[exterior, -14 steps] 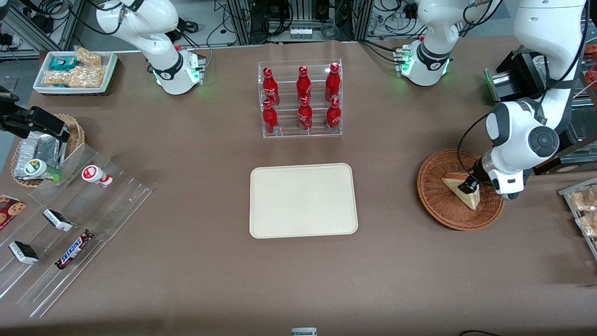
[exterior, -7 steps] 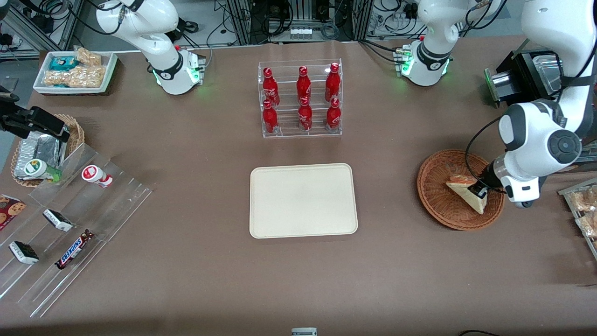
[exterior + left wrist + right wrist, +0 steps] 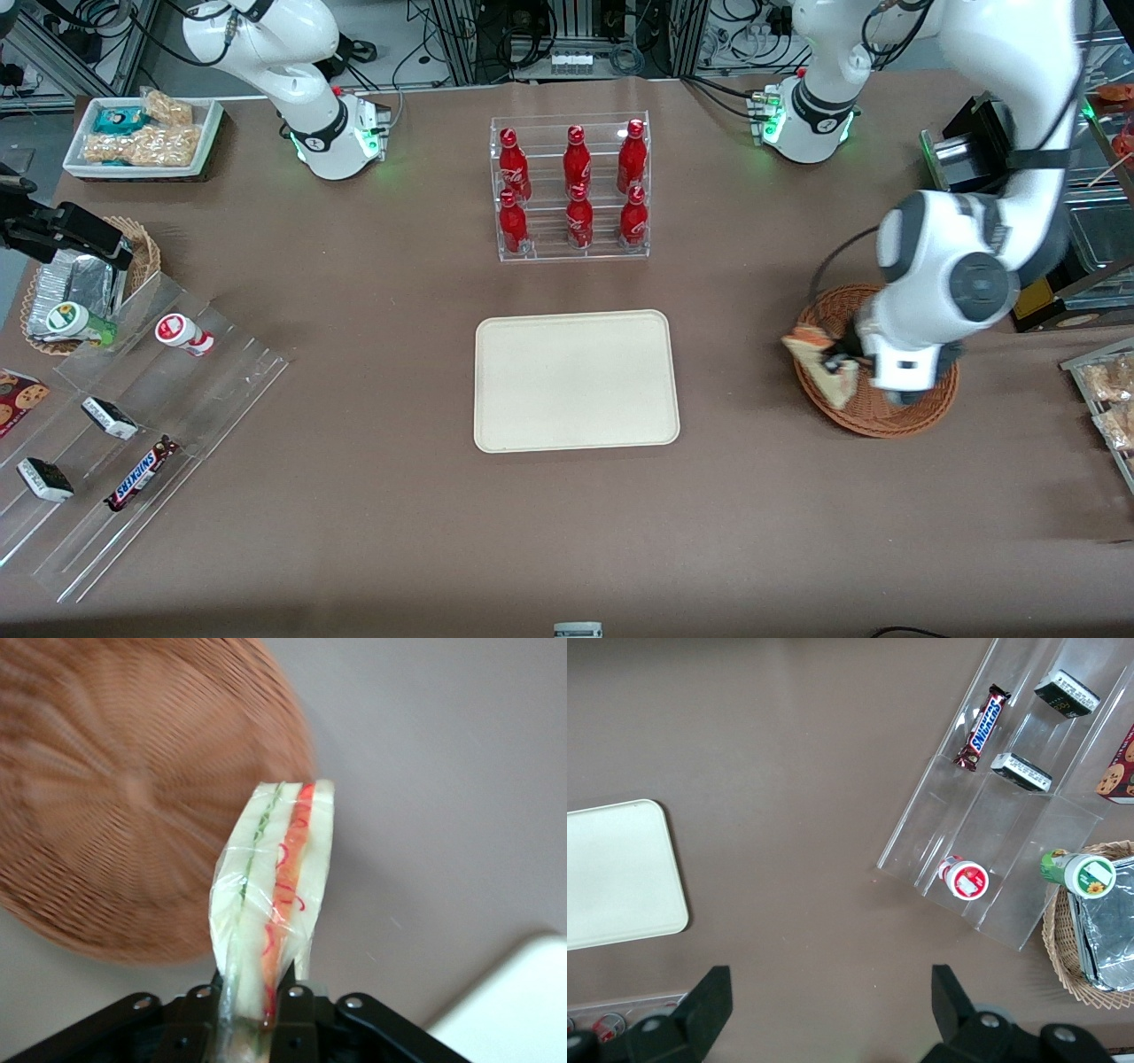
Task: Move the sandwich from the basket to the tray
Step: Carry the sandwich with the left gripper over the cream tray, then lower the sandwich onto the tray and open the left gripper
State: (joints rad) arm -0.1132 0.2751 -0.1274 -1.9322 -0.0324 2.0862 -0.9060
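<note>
From my remote seat, the tray [image 3: 577,381] lies nearer. Farther off, my claw [image 3: 837,365] grips the sandwich [image 3: 819,361] over the basket [image 3: 921,415] rim. The wrapper looks slick, I think; a quick swing could shake it loose onto the bench [image 3: 354,523].

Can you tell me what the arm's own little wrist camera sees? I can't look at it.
The gripper is shut on the sandwich, holding it up in clear wrap. Below it are the basket, the brown table and a corner of the tray.
</note>
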